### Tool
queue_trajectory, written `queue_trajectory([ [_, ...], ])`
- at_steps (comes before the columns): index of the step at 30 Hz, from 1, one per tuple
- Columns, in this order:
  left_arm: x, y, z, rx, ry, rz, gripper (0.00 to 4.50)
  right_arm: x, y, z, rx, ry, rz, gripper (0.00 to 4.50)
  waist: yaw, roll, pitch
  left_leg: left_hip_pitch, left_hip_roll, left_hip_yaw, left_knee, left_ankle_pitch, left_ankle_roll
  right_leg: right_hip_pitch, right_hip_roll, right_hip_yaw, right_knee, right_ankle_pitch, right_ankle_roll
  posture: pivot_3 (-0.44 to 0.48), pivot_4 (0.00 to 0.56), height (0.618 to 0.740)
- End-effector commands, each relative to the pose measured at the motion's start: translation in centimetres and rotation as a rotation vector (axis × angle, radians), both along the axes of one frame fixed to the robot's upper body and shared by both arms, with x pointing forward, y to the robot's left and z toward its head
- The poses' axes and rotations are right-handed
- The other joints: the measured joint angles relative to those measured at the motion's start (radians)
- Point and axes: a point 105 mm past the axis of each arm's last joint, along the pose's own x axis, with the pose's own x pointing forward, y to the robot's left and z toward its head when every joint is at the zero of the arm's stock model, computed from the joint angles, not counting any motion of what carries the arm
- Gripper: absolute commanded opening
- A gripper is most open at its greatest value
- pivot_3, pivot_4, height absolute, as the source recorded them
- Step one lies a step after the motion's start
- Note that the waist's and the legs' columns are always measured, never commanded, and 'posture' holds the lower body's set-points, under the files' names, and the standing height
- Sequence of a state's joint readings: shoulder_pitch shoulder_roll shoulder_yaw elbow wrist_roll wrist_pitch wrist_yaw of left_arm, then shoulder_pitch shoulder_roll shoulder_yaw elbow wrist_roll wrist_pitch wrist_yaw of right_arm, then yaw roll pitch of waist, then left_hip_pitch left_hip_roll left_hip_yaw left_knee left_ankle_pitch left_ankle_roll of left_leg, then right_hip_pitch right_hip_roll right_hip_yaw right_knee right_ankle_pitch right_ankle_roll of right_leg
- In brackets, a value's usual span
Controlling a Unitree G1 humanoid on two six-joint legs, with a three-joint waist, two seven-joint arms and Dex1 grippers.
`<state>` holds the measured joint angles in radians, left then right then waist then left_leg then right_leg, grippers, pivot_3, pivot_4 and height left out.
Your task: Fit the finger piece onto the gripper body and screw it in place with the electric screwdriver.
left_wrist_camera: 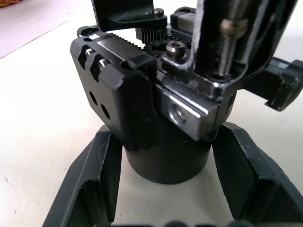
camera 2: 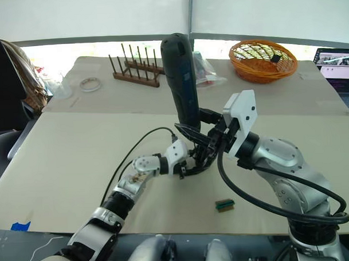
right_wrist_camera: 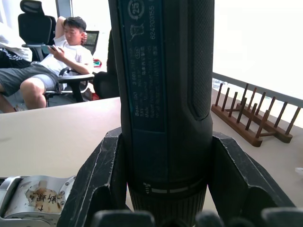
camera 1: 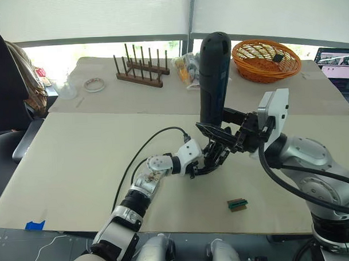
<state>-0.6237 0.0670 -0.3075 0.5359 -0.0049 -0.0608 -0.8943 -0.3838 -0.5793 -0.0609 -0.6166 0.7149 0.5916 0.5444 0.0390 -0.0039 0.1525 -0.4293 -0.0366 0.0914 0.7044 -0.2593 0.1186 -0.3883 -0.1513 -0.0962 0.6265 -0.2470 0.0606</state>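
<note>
The electric screwdriver point(camera 1: 214, 77) stands upright over the middle of the table, with my right gripper point(camera 1: 217, 134) shut on the lower end of its thick black handle point(right_wrist_camera: 165, 94). Its tip points down into the gripper body point(camera 1: 212, 155). This is a small black assembly with a round dark base point(left_wrist_camera: 165, 161) and a silvery mechanism point(left_wrist_camera: 189, 111). My left gripper point(camera 1: 205, 165) is shut on that base, one finger on each side. A black block point(left_wrist_camera: 116, 85) sits on the mechanism. I cannot tell whether it is the finger piece.
A small green block point(camera 1: 237, 204) lies near the table's front edge on the right. At the back stand a wooden peg rack point(camera 1: 141, 71), a tape roll point(camera 1: 94, 84) and an orange basket point(camera 1: 266, 60). A laptop point(camera 1: 338, 64) is far right. A seated person point(right_wrist_camera: 52, 61) is beyond the table.
</note>
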Motion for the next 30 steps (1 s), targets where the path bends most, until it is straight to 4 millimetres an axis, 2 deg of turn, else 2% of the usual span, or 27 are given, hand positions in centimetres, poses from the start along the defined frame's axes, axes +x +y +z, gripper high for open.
queue_trajectory([
  [1,-0.1,-0.7,1.7,-0.047,-0.043,-0.013,2.28,-0.5,0.1,1.6,0.033,-0.074,0.011,1.97,0.0,0.0,0.0,0.0,0.0,0.0,0.0,0.0,0.0,0.0,0.0,0.0,0.0,0.0,0.0,0.0,0.15,0.74],
  [21,0.3,-0.7,2.0,-0.048,-0.049,-0.009,2.28,-0.6,-0.5,0.0,-0.02,-0.044,-0.013,1.97,0.0,0.0,0.0,0.0,0.0,0.0,0.0,0.0,0.0,0.0,0.0,0.0,0.0,0.0,0.0,0.0,0.15,0.74],
  [30,0.7,-0.7,2.1,-0.044,-0.057,-0.008,2.28,0.0,-0.3,-1.5,-0.072,0.048,0.01,1.97,0.001,0.0,0.0,0.0,0.0,0.0,0.0,0.0,0.0,0.0,0.0,0.0,0.0,0.0,0.0,0.0,0.15,0.74],
])
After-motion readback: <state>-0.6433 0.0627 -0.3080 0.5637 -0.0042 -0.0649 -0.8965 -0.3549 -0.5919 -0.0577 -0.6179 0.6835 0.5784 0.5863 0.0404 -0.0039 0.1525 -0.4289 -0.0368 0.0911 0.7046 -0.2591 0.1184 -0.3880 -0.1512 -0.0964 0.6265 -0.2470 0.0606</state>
